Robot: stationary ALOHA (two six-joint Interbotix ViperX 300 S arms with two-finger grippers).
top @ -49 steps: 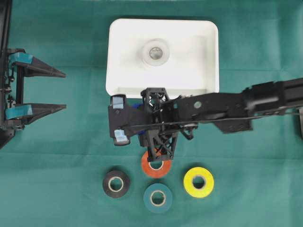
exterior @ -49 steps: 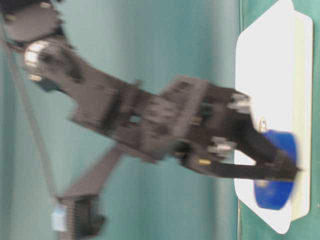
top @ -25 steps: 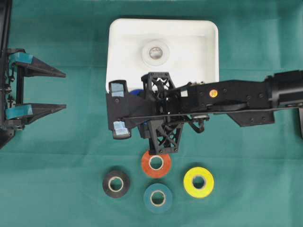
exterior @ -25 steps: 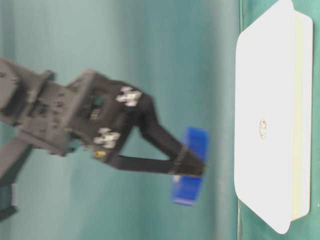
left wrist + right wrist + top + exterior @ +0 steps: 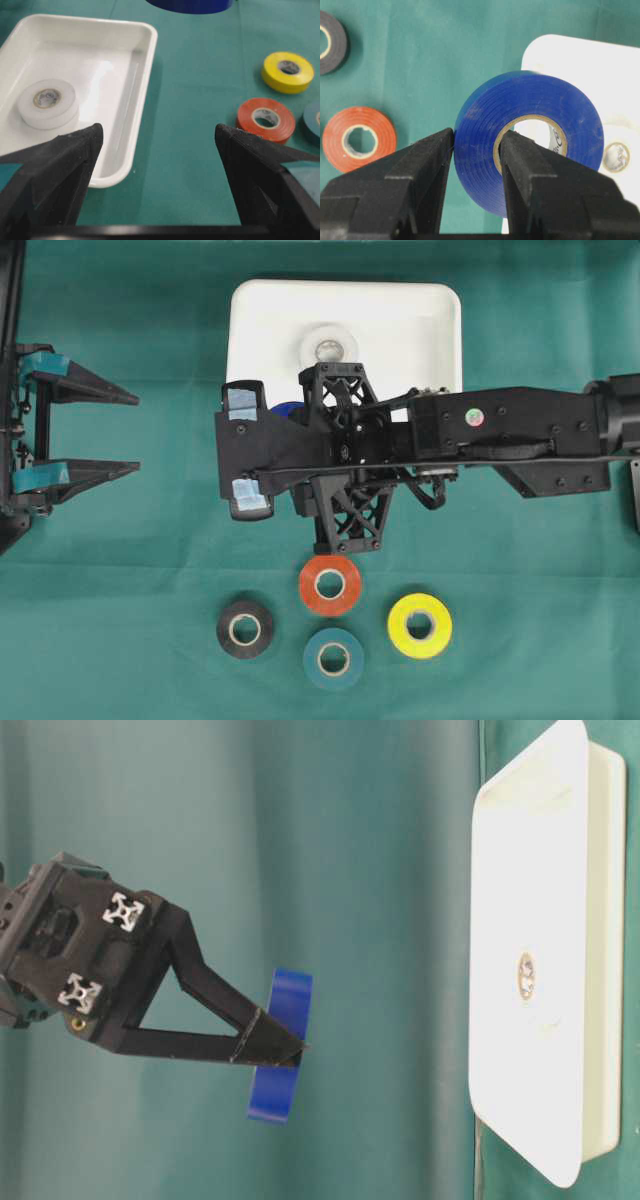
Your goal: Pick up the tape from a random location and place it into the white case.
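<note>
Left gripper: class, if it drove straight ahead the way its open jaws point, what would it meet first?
Probably nothing on the cloth at once. From the left wrist view, the left gripper aims between the white case and the orange tape; the held blue tape hangs farther ahead, though depth is unclear.

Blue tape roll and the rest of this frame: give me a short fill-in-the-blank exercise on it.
1. The right tool is shut on the ____ tape roll.
2. Inside the white case already lies a ____ tape roll.
3. The left tool is ____ and holds nothing.
4. On the cloth, the orange roll lies between the black roll and the ____ roll.

Missing words: blue; white; open; yellow
</note>
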